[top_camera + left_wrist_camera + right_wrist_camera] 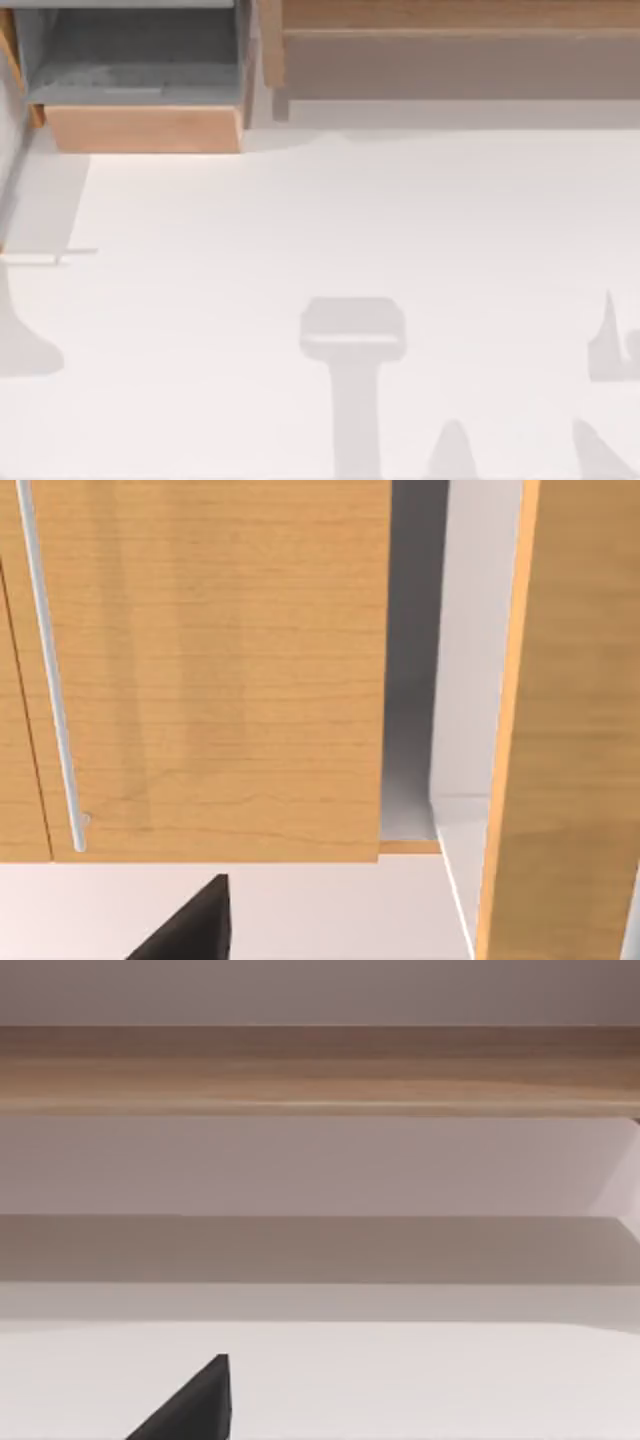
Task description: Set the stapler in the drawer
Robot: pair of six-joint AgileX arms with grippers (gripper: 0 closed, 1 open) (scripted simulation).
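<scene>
Looking down from the top camera, the drawer (pixel 140 90) sits up around 11 o'clock on the white counter (pixel 300 220), pulled open with its tan wooden front panel facing the near side and its grey floor and walls showing. Nothing red is lying in the part of it that's in view. A long wooden shelf (pixel 450 40) runs from about 12 over to 1 o'clock, just beside the drawer. Only grey shadows fall across the near half of the counter.

The left wrist camera is up close to a wooden panel (pixel 210 670) with a thin silver handle bar (pixel 50 670) on it. A dark piece of the left gripper (pixel 190 925) pokes in, but I can't tell how wide it's set. Same deal with the right gripper (pixel 190 1405), which faces the long shelf.
</scene>
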